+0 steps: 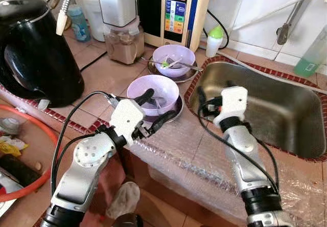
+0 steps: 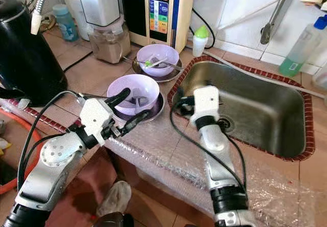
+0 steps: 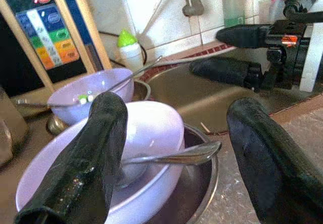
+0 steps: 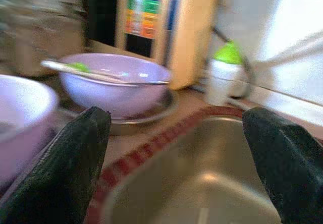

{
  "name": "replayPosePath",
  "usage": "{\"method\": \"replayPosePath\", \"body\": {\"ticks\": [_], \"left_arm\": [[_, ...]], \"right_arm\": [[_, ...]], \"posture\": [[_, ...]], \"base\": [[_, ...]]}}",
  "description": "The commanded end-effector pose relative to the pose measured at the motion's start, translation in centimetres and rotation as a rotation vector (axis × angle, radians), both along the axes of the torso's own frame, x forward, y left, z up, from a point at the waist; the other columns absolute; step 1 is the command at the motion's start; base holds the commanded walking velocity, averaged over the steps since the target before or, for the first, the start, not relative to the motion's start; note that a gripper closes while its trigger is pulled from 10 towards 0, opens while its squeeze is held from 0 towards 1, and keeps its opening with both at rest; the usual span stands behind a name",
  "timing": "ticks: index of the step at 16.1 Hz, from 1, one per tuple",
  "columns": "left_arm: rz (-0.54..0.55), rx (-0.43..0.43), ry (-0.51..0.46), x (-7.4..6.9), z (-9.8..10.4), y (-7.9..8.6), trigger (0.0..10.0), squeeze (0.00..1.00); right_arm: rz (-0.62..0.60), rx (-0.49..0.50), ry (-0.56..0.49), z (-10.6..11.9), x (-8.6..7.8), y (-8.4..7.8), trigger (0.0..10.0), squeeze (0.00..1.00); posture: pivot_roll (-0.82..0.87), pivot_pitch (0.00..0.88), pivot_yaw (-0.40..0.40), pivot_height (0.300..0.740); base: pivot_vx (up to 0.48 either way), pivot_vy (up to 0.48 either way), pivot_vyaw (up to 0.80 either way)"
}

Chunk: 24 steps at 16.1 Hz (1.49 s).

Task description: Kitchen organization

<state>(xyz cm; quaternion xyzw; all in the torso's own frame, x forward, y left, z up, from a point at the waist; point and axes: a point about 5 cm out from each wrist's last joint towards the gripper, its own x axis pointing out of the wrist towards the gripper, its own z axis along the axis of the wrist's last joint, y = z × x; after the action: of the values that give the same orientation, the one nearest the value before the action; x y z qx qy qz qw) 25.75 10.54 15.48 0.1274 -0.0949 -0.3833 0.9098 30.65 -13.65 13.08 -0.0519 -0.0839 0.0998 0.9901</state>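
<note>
Black and glossy, a kettle (image 1: 36,48) stands at the far left of the tiled counter (image 1: 102,73), with a blender jar (image 1: 124,43) and a small blue-capped bottle (image 1: 78,23) further back. Below the counter edge on the left, an orange-rimmed bin (image 1: 30,150) holds scraps.

The left gripper (image 1: 153,109) reaches in from the lower left, its fingers spread apart and holding nothing. One finger (image 3: 96,158) lies over the rim of the near purple bowl (image 1: 153,91), the other finger (image 3: 272,163) sits just outside the bowl on the sink side, so the bowl's near edge lies between them. This bowl rests on a metal plate (image 3: 202,193) and has a spoon (image 3: 171,157) inside, handle pointing toward the sink.

Behind it sits a second purple bowl (image 1: 174,60) on its own metal plate (image 1: 186,77), with a utensil (image 1: 176,63) across it and a green scrap inside. A microwave with coloured buttons (image 1: 176,9) stands against the wall, and a small white bottle with a green cap (image 1: 214,40) is beside it.

Right of the bowls, the right gripper (image 4: 171,168) hovers at the sink's left rim, fingers wide apart and empty, pointing toward the far bowl. The steel sink (image 1: 271,109) has a red tile border. Bubble wrap (image 1: 204,171) covers the counter's front edge. A green liquid bottle (image 1: 311,55) stands at the far right.
</note>
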Motion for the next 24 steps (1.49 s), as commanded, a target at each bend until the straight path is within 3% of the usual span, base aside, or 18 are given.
{"method": "replayPosePath", "body": {"ticks": [1, 4, 5, 6, 7, 11, 17, 20, 21, 24], "left_arm": [[-0.009, 0.035, -0.007, 0.1, -0.4, -0.1, 10.0, 0.00], [-0.013, 0.072, -0.023, 0.6, -0.9, -0.1, 10.0, 0.00], [-0.011, 0.098, -0.026, 0.9, -1.3, 0.1, 5.0, 0.00], [-0.015, 0.112, -0.034, 1.0, -1.5, 0.2, 4.0, 0.00], [-0.010, 0.121, -0.037, 1.2, -1.7, 0.4, 0.0, 0.00], [-0.007, 0.118, -0.067, 2.1, -1.7, 0.3, 0.0, 0.00], [-0.039, 0.118, -0.099, 2.2, -1.9, -0.2, 0.0, 0.00], [-0.038, 0.113, -0.110, 2.2, -1.9, -0.3, 0.0, 0.00], [-0.038, 0.116, -0.122, 2.3, -1.9, -0.3, 0.0, 0.00], [-0.033, 0.105, -0.126, 2.3, -1.8, -0.5, 0.0, 0.00]], "right_arm": [[0.056, 0.015, -0.006, 0.5, -0.3, 0.5, 10.0, 0.00], [0.106, 0.007, 0.019, 0.2, -0.7, 0.5, 10.0, 0.00], [0.130, -0.002, 0.033, 0.0, -0.9, 0.6, 10.0, 0.00], [0.149, -0.009, 0.043, -0.1, -1.1, 0.5, 10.0, 0.00], [0.163, -0.011, 0.056, -0.3, -1.4, 0.4, 10.0, 0.00], [0.237, -0.042, 0.120, -0.9, -2.8, -0.9, 10.0, 0.00], [0.424, -0.046, 0.199, -1.2, -4.4, -1.7, 10.0, 0.00], [0.442, -0.065, 0.220, -1.4, -4.5, -1.9, 10.0, 0.00], [0.384, -0.075, 0.191, -1.3, -3.9, -2.1, 10.0, 0.00], [0.383, -0.036, 0.180, -1.3, -3.9, -1.6, 10.0, 0.00]], "posture": [[0.00, 0.013, -0.008, 0.740], [0.00, 0.015, 0.000, 0.740], [-0.01, 0.016, 0.003, 0.740], [-0.01, 0.017, 0.005, 0.740], [-0.01, 0.018, 0.006, 0.740], [-0.02, 0.022, 0.013, 0.740], [-0.02, 0.021, 0.016, 0.740], [-0.02, 0.009, 0.007, 0.740], [-0.02, 0.004, 0.003, 0.740], [-0.02, 0.004, -0.002, 0.740]], "base": [[0.000, 0.000, 0.00], [0.000, 0.000, 0.00], [0.000, 0.000, 0.00], [0.000, 0.000, 0.00], [0.000, 0.000, 0.00], [0.000, 0.000, 0.00], [0.000, 0.000, 0.00], [0.000, 0.000, 0.00], [0.000, 0.000, 0.00], [0.000, 0.000, 0.00]]}}
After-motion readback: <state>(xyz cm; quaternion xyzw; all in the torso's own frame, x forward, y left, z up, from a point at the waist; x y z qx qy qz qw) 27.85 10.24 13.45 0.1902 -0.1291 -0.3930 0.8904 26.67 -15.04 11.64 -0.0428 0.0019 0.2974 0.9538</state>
